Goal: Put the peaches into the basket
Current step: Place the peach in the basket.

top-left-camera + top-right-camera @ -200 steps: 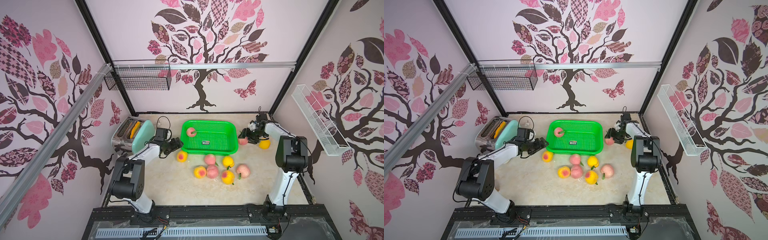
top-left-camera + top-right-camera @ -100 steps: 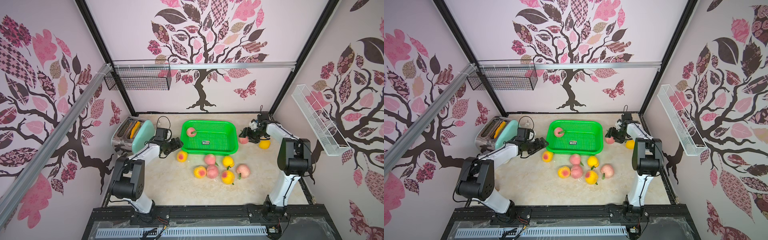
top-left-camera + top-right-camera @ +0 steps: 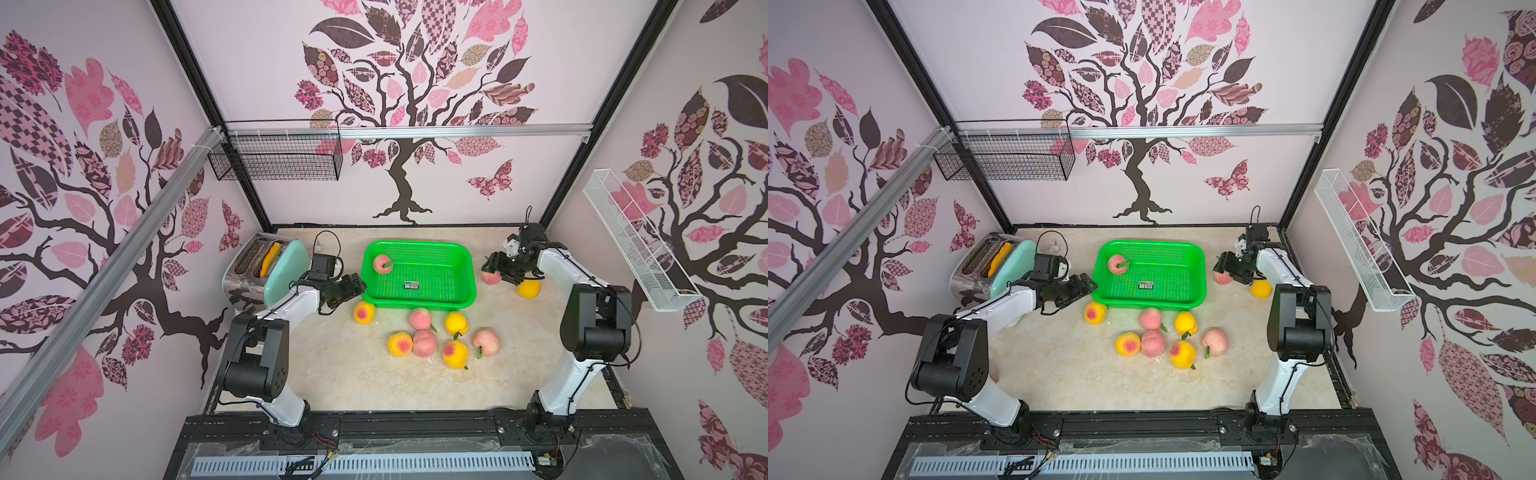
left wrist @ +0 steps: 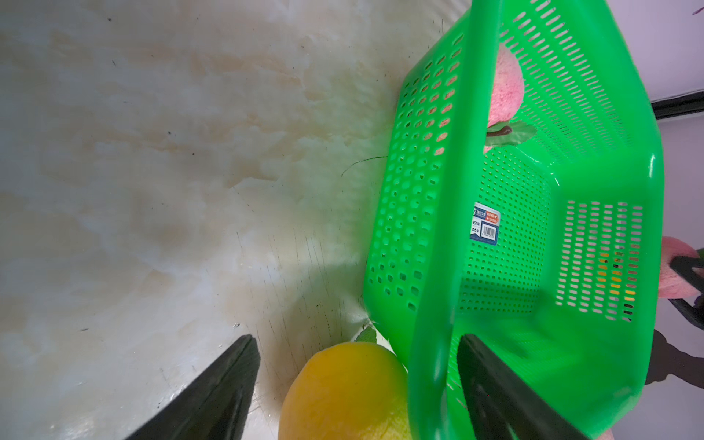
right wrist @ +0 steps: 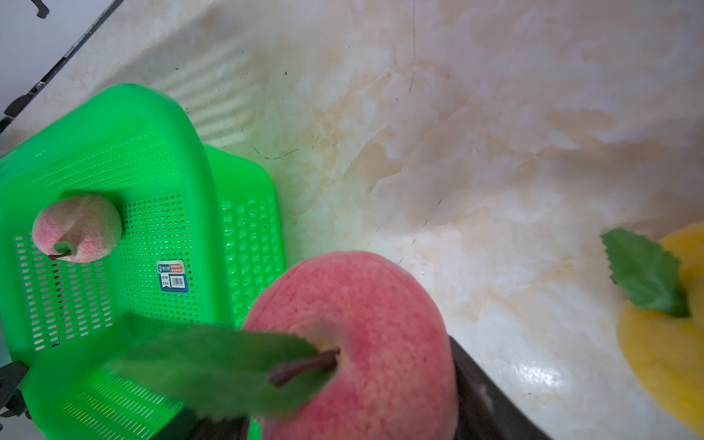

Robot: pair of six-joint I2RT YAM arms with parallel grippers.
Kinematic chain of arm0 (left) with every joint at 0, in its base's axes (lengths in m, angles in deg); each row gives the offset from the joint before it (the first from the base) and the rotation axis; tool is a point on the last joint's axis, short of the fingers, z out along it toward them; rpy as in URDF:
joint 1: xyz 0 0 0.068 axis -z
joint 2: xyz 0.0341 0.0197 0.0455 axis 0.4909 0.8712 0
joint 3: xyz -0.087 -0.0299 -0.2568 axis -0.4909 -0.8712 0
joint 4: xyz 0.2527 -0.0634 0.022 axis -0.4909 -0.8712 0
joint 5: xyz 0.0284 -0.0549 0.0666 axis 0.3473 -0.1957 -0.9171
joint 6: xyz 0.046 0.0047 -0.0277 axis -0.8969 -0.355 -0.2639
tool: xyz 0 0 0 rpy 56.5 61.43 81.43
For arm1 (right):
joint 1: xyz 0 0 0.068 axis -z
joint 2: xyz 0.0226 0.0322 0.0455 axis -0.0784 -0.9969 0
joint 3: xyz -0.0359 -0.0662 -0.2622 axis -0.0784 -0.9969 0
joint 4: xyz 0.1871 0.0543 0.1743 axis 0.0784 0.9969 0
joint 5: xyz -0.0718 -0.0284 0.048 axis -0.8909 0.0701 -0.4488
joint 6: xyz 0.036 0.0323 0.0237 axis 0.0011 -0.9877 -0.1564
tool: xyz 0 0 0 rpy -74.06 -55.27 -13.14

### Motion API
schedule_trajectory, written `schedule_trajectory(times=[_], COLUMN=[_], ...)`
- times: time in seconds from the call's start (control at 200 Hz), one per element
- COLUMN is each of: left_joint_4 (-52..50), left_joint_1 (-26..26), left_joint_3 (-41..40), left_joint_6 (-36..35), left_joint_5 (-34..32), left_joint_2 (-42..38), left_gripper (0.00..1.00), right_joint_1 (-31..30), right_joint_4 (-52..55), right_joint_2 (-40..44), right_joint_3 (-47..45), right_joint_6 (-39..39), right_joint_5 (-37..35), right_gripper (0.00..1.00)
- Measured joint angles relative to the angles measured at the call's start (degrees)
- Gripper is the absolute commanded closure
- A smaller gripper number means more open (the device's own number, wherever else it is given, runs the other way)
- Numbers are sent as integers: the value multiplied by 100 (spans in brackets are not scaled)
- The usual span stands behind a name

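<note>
- Basket [image 3: 415,303]: upright at the back middle of the table [image 3: 353,382], with its label sticker showing on the floor.
- Done so far: one pale pink peach [image 3: 382,264] lies inside, in the basket's far-left corner. Nothing else is in there.
- In hand: the right claw [image 3: 496,270] is pinched on a red-pink peach [image 5: 362,324], leaf and stem facing the wrist camera.
  - It sits just outside the basket's right end wall and is not over the rim.
  - It is clear of the table.
- Left claw [image 3: 356,287]: spread, nothing gripped, at the basket's near-left corner.
  - The wrist view shows the basket's rim and a yellow fruit in the gap between the fingers.
  - This is the blushed peach [image 3: 364,312], on the table just beside that corner. I judge it the likely next pick for this arm.
- Left on the table:
  - A plain yellow peach [image 3: 528,289], close by the right claw.
  - A loose clump of six peaches [image 3: 424,343] in front of the basket, some touching.
- Tally, by my count in both top views: ten fruits in all. One is placed, one is in grip and eight lie on the table.
- Judgement: early in the job, with most of the carrying ahead.
</note>
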Motion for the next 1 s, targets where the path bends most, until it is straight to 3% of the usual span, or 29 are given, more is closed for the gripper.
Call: schedule_trajectory(times=[0.47,0.76,1.0], left_joint_4=[201,444,442], left_joint_1=[31,44,55], left_joint_3=[-2,-72,-151], left_joint_6=[138,212,262], left_joint_5=[-9,2,24], left_joint_2=[-186,-321,-321], left_gripper=[14,14,14], right_joint_1=[-461,-1154,-1934], right_joint_4=[-219,-212,-238], right_joint_2=[979,916,138], right_joint_3=[-155,448,1349], right_joint_6=[-188,-385,-476], right_joint_5=[-179,-212,-229], right_gripper=[46,46,46])
